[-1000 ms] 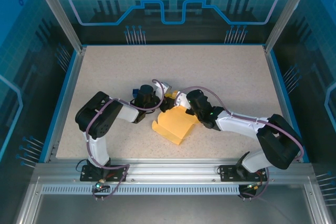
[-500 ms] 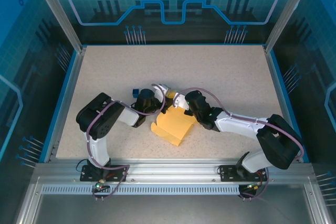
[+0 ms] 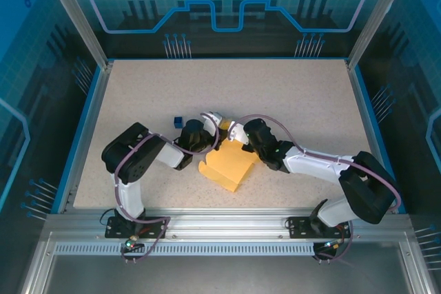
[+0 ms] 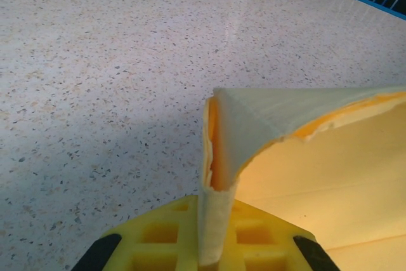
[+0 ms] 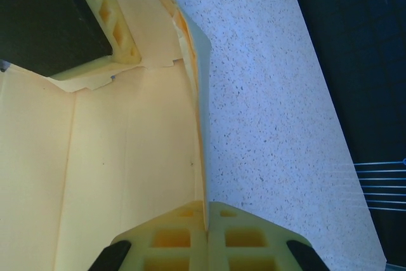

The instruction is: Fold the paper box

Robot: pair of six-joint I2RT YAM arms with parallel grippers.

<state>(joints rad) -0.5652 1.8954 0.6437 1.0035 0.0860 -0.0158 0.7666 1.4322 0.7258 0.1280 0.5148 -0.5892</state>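
Note:
The pale yellow paper box (image 3: 231, 163) lies partly folded in the middle of the table, between the two arms. My left gripper (image 3: 215, 123) is at its far left corner, shut on a doubled-over flap (image 4: 222, 157) that stands upright between the yellow fingers (image 4: 158, 239). My right gripper (image 3: 232, 133) is just to the right, shut on the thin edge of an upright side wall (image 5: 200, 131). In the right wrist view the box's inner panel (image 5: 127, 157) spreads to the left, and a left gripper finger (image 5: 104, 11) presses the flap at the top.
A tiny dark blue cube (image 3: 177, 121) sits on the speckled table (image 3: 289, 87) just left of the left gripper. Blue frame rails (image 3: 89, 122) border the table, with open surface behind and to both sides.
The left gripper has shut on the box's corner flap. The left wrist has shifted slightly right, so the blue cube stands clearer. The right gripper kept its grip.

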